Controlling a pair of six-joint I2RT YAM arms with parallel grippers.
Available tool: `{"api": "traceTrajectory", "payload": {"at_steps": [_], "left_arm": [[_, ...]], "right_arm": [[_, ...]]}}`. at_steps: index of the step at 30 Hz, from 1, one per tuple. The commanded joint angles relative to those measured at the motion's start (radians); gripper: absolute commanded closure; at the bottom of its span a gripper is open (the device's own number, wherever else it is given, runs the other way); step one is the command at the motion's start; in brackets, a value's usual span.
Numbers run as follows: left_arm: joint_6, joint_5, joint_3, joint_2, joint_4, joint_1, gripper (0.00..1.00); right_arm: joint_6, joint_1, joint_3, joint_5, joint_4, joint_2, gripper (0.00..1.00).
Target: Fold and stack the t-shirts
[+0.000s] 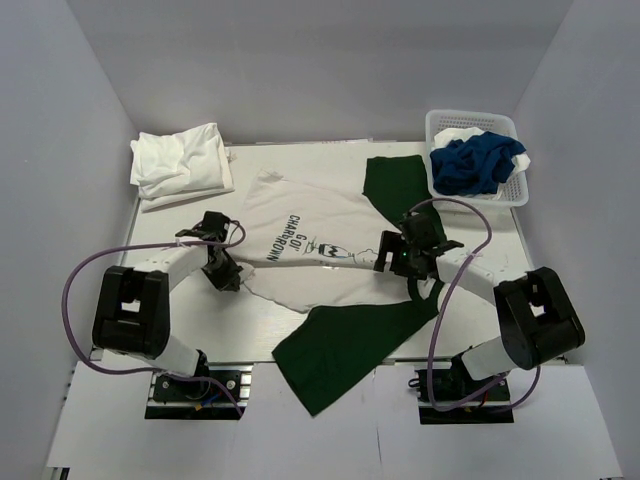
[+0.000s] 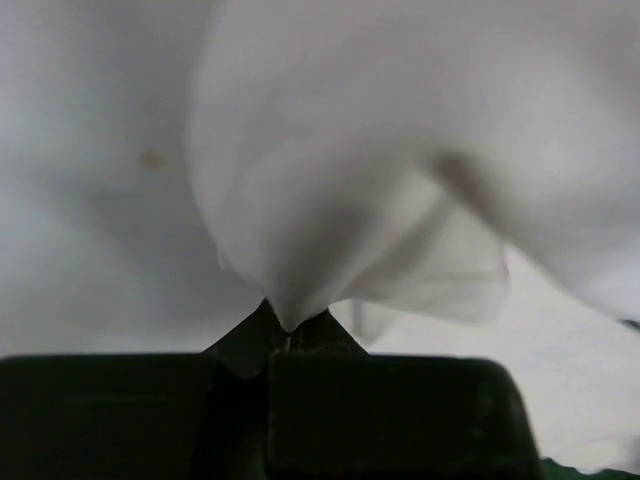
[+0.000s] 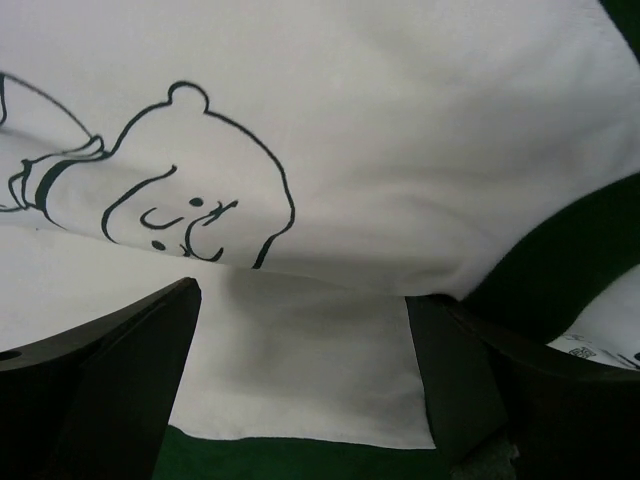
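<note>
Two arms reach over a white desk [image 1: 245, 332] boxed in by pale grey walls [image 1: 60, 150]. Folded white tees [image 1: 182, 165] sit in a pile at the far left corner, and a basket [image 1: 432, 125] at the far right corner holds a crumpled blue tee [image 1: 475, 165]. A printed tee [image 1: 305, 235] lies spread mid-desk, print up, with one green sleeve reaching toward the far side and the other hanging past the near edge. The left arm lies low, elbow back, with the left end effector [image 1: 225, 272] at the printed tee's left edge; its wrist view shows the jaws closed on a pinch of white cloth. The right arm bends inward to the tee's right edge, where the right end effector [image 1: 400, 258] rests with fingers [image 3: 120, 370] spread wide, the white hem lying between them ungripped.
</note>
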Motion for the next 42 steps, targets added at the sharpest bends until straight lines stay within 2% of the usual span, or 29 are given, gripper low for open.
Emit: {"api": "traceTrajectory", "payload": {"at_steps": [1, 2, 5, 11, 12, 13, 14, 15, 16, 18, 19, 23, 24, 25, 27, 28, 30, 31, 32, 33, 34, 35, 36, 39, 42], "left_arm": [[-0.072, -0.096, -0.022, -0.087, -0.198, -0.003, 1.00], [-0.092, -0.113, -0.022, -0.104, -0.288, -0.003, 1.00], [-0.143, -0.170, 0.002, -0.162, -0.425, -0.003, 1.00], [-0.184, -0.159, 0.021, -0.242, -0.568, -0.003, 1.00], [-0.184, -0.159, 0.021, -0.268, -0.611, -0.003, 0.97], [-0.198, -0.159, 0.021, -0.283, -0.625, -0.003, 0.88], [-0.207, -0.159, 0.009, -0.297, -0.625, -0.003, 0.72], [-0.207, -0.148, 0.009, -0.311, -0.625, -0.003, 0.31], [-0.207, -0.148, 0.009, -0.329, -0.625, -0.003, 0.16], [-0.198, -0.148, 0.022, -0.330, -0.592, -0.003, 0.03], [-0.189, -0.148, 0.045, -0.330, -0.572, -0.003, 0.00], [-0.117, -0.158, 0.118, -0.278, -0.406, -0.003, 0.00], [-0.088, -0.141, 0.128, -0.230, -0.348, -0.003, 0.00], [-0.049, -0.092, 0.159, -0.198, -0.220, -0.003, 0.00], [0.017, -0.067, 0.206, -0.118, -0.123, -0.003, 0.00], [0.049, -0.049, 0.289, -0.010, -0.063, -0.003, 0.00], [0.080, -0.081, 0.398, 0.118, -0.062, -0.003, 0.00], [0.103, -0.107, 0.535, 0.187, -0.074, -0.003, 0.00], [0.117, -0.125, 0.605, 0.324, -0.110, -0.003, 0.02], [0.130, -0.134, 0.678, 0.394, -0.143, -0.003, 0.04], [0.153, -0.135, 0.817, 0.457, -0.168, -0.012, 0.05], [0.167, -0.135, 0.869, 0.512, -0.192, -0.012, 0.07], [0.187, -0.144, 0.957, 0.604, -0.203, -0.012, 0.12], [0.210, -0.165, 1.083, 0.706, -0.236, -0.012, 0.23], [0.247, -0.176, 1.113, 0.760, -0.202, -0.033, 0.28]], "right_arm": [[0.011, -0.078, -0.044, 0.090, -0.121, 0.052, 0.10], [0.008, -0.086, -0.044, 0.090, -0.125, 0.054, 0.10], [-0.008, -0.143, -0.044, 0.106, -0.141, 0.060, 0.10], [-0.011, -0.255, -0.054, 0.072, -0.135, 0.042, 0.10], [-0.009, -0.260, -0.055, 0.073, -0.135, 0.030, 0.10], [-0.008, -0.264, -0.058, 0.057, -0.134, 0.023, 0.10], [-0.024, -0.269, -0.060, 0.053, -0.126, 0.007, 0.10], [-0.035, -0.272, -0.057, 0.053, -0.128, -0.006, 0.10], [-0.044, -0.267, -0.051, 0.072, -0.141, -0.032, 0.10], [-0.080, -0.264, -0.041, 0.075, -0.151, -0.069, 0.10], [-0.084, -0.264, -0.046, 0.086, -0.145, -0.102, 0.10], [-0.121, -0.258, -0.061, 0.077, -0.109, -0.185, 0.10], [-0.143, -0.254, -0.064, 0.034, -0.085, -0.194, 0.10], [-0.149, -0.246, -0.064, 0.017, -0.076, -0.211, 0.10], [-0.157, -0.226, -0.055, -0.043, -0.036, -0.219, 0.10], [-0.172, -0.211, -0.051, -0.051, -0.025, -0.219, 0.10], [-0.196, -0.180, -0.021, -0.090, 0.000, -0.216, 0.10], [-0.207, -0.156, -0.014, -0.094, 0.003, -0.208, 0.10], [-0.221, -0.148, 0.006, -0.097, 0.013, -0.205, 0.10], [-0.226, -0.142, 0.011, -0.098, 0.020, -0.190, 0.10], [-0.229, -0.134, 0.020, -0.095, 0.021, -0.176, 0.10], [-0.229, -0.120, 0.023, -0.091, 0.023, -0.169, 0.10], [-0.226, -0.122, 0.028, -0.077, 0.023, -0.147, 0.10], [-0.219, -0.109, 0.029, -0.066, 0.024, -0.120, 0.10], [-0.215, -0.109, 0.031, -0.025, 0.026, -0.097, 0.10]]}}
